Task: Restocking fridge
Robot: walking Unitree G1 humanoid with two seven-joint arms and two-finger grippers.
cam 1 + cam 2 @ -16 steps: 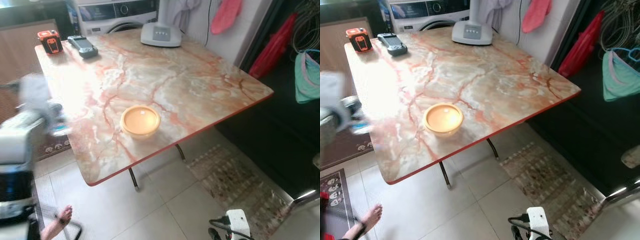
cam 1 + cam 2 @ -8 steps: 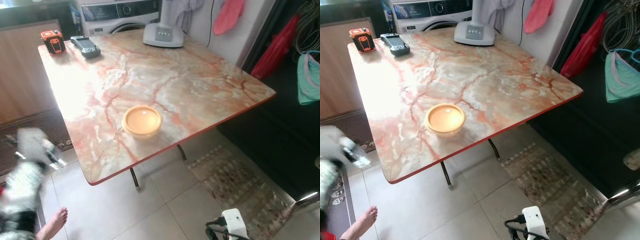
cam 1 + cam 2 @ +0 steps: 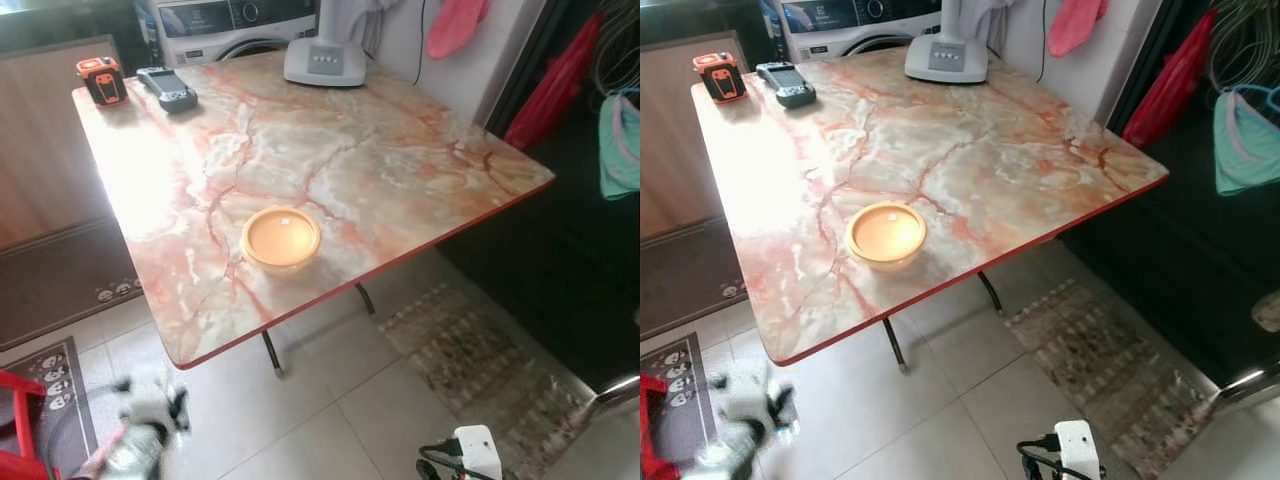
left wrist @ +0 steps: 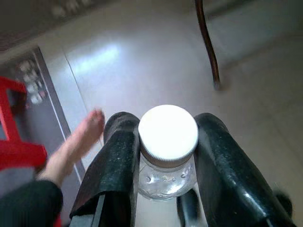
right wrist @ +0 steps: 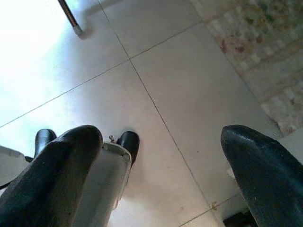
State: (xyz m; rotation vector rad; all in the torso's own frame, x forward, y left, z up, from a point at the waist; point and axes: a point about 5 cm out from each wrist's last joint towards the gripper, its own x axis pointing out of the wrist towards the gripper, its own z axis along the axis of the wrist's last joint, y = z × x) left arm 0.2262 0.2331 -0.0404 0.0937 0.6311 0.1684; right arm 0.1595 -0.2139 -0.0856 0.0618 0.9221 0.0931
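Marble table (image 3: 380,150) over tiled floor (image 3: 330,400)

Marble table (image 3: 380,150) w/ yellow bowl (image 3: 281,238)

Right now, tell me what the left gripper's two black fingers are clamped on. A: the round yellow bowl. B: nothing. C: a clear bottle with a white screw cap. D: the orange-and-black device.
C: in the left wrist view the left gripper is shut on the clear bottle with a white screw cap, one black finger on each side.
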